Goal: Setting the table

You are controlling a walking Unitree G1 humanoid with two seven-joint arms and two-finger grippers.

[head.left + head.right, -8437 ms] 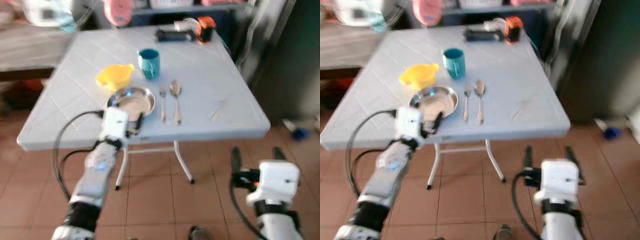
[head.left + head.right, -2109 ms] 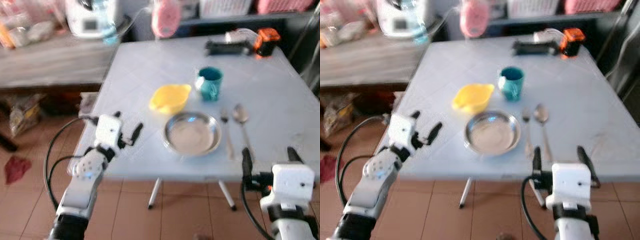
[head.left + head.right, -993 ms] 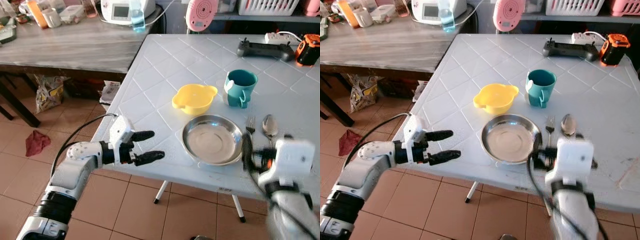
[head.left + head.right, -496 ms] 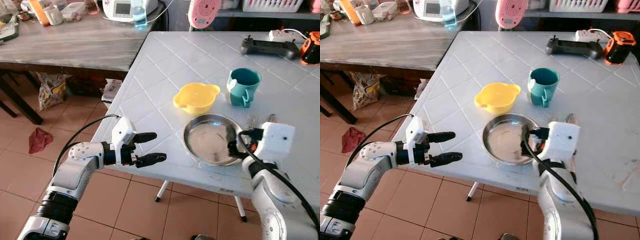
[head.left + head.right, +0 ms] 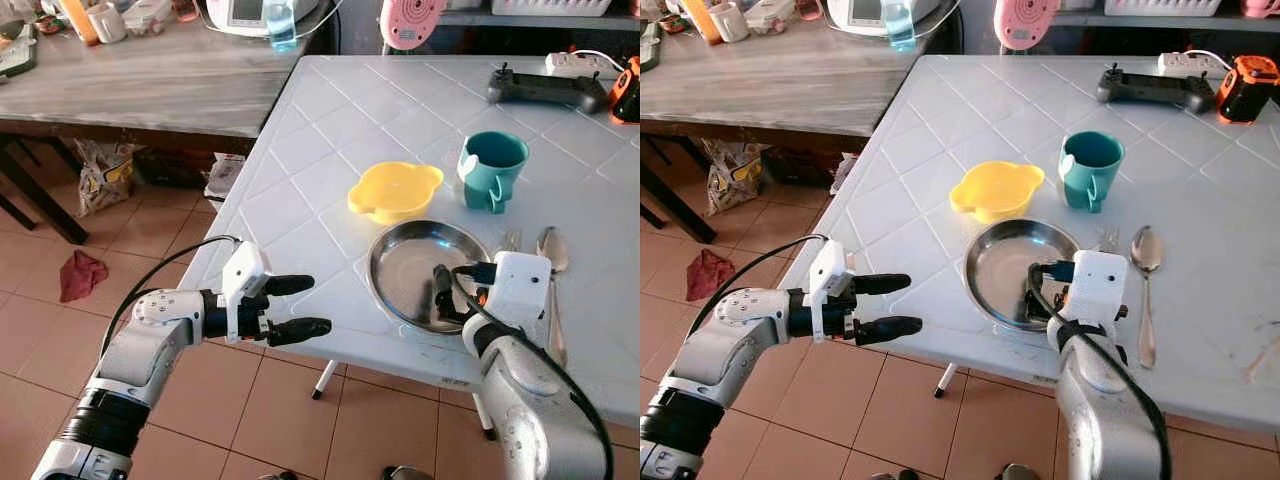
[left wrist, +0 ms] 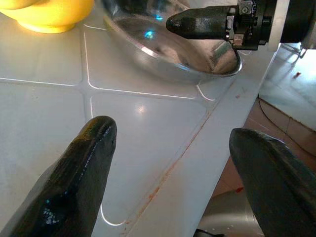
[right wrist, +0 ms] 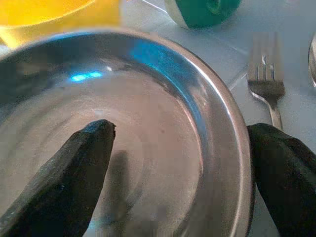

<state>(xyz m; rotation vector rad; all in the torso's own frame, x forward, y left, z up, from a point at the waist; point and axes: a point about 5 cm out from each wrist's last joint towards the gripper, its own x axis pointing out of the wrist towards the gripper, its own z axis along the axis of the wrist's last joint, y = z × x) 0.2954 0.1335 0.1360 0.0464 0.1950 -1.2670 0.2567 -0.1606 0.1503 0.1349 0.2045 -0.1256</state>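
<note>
Up front, in the left eye view, the right gripper [image 5: 447, 297] straddles the near right rim of the steel plate [image 5: 400, 262], fingers apart, one inside the dish and one outside. Beyond it sit the yellow bowl [image 5: 396, 191] and teal mug [image 5: 493, 169]; the fork [image 5: 512, 240] and spoon [image 5: 552, 252] lie just to its outer side. The left gripper [image 5: 290, 306] hangs over the table [image 5: 300, 150] edge, well left of the plate, fingers spread and empty.

The right eye view gives the same layout, with the spoon lying close beside the right wrist.

Looking along the left gripper, both fingers frame bare tabletop, and ahead lie the plate and a black finger of the other arm.

Looking along the right gripper, one finger [image 7: 69, 168] rests inside the plate's bowl while the other sits outside the rim, near the fork's tines.

Likely trouble: the thin, slick rim could slip from the pinch, or the outer finger could knock the fork askew.
</note>
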